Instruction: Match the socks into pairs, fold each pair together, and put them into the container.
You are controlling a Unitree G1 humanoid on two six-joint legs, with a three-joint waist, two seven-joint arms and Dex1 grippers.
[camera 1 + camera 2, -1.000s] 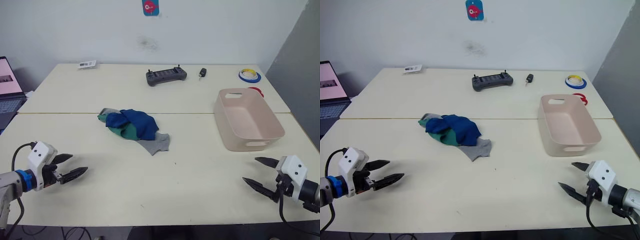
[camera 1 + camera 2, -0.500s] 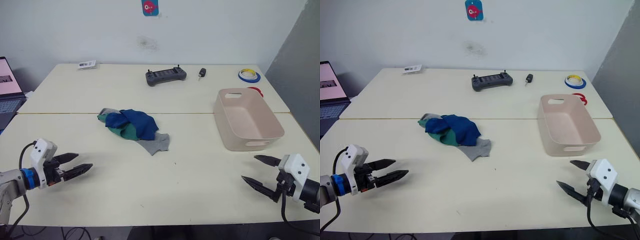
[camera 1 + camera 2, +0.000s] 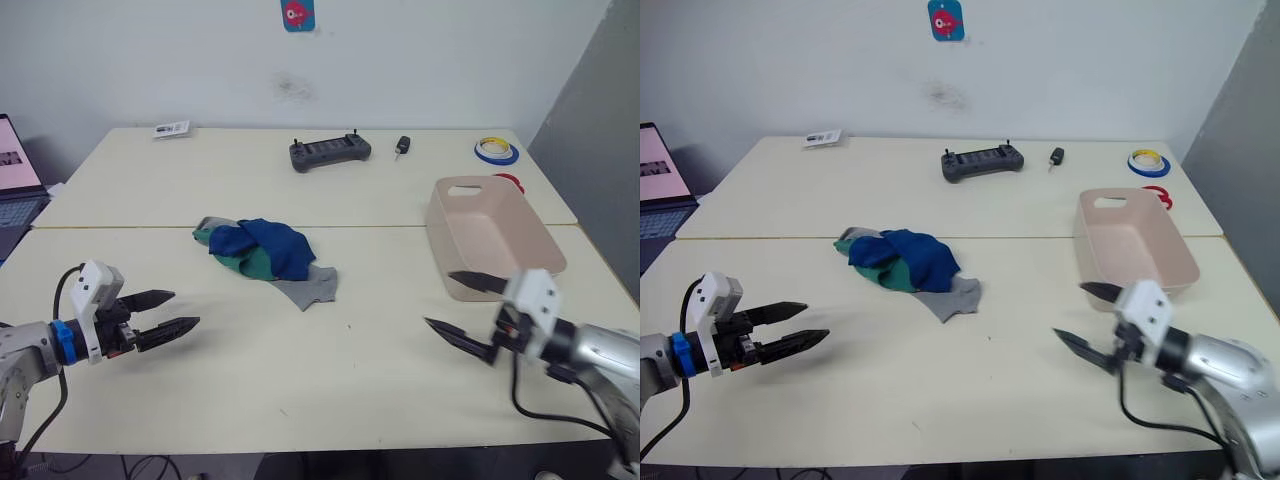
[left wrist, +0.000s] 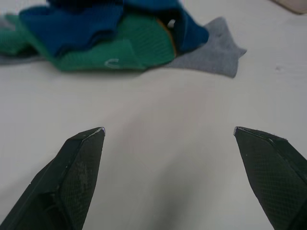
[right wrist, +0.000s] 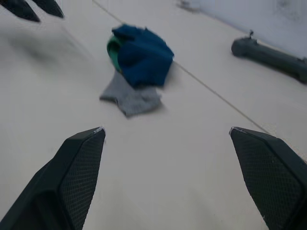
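Near the middle of the table (image 3: 200, 400), lying in one loose heap: the socks (image 3: 265, 255), with dark blue ones (image 3: 272, 245) bunched on top, green ones (image 3: 252, 266) poking out underneath toward the near side, and a light grey one (image 3: 312, 286) sticking out flat at the edge nearest the right arm. Showing a small pale mark on the green fabric (image 4: 115, 52) in the left wrist view. Sitting well apart from the heap, over toward the right side of the table: the container (image 3: 495, 238), pale pink-beige, upright, with a slot handle cut in its far wall and nothing visible inside it. Hovering over bare tabletop at the near left: the left gripper (image 3: 165, 315), fingers spread apart and gripping nothing, pointing toward the heap but well short of it. Hovering just in front of the container's near corner: the right gripper (image 3: 465, 305), fingers spread wide, likewise gripping nothing, aimed across the table toward the heap. Lying along the far edge of the table: a dark handheld controller (image 3: 330, 151), a small black key fob (image 3: 402, 147) beside it, a roll of tape (image 3: 496, 151) near the far right corner, and a small printed card (image 3: 172, 128) toward the far left. Standing at the left edge: a laptop (image 3: 18, 175) with its screen lit.
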